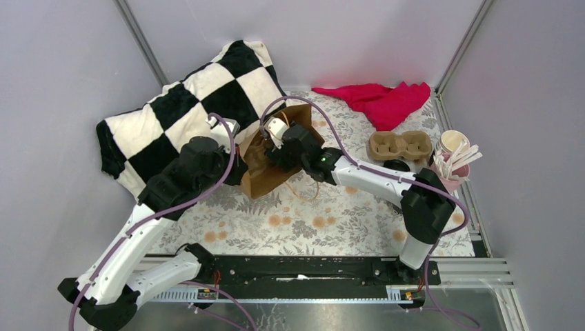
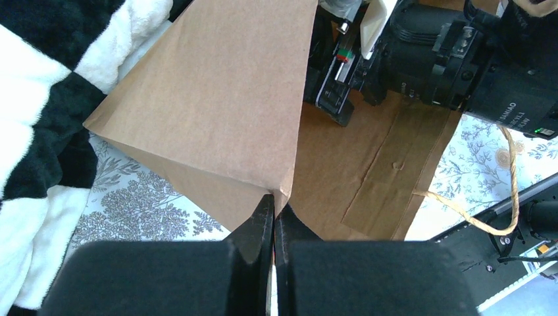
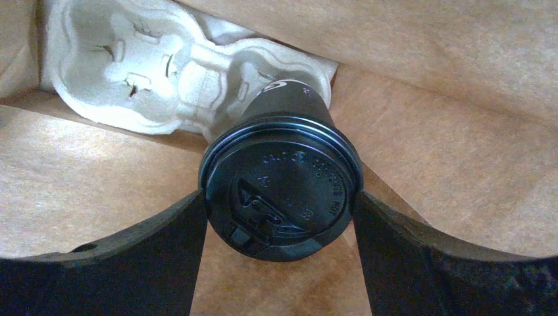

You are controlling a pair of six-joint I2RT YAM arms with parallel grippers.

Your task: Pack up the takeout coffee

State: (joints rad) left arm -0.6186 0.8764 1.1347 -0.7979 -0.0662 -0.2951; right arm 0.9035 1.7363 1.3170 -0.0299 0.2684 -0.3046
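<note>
A brown paper bag (image 1: 265, 181) stands upright on the floral table, mouth open upward. My left gripper (image 2: 274, 201) is shut on the corner of the bag's (image 2: 217, 99) rim. My right gripper (image 3: 279, 197) reaches inside the bag (image 3: 460, 164). Its two fingers press on either side of the lid of a black takeout coffee cup (image 3: 281, 187). The cup's base is held over a socket of a pale pulp carrier tray (image 3: 131, 72) deep in the bag. From the top view the cup is hidden by the right wrist (image 1: 296, 148).
A black-and-white checkered pillow (image 1: 186, 110) lies behind the bag on the left. A red cloth (image 1: 379, 100) is at the back. A brown pulp carrier (image 1: 400, 146), a white paper cup (image 1: 453, 143) and a pink cup of stirrers (image 1: 452, 176) stand at the right edge.
</note>
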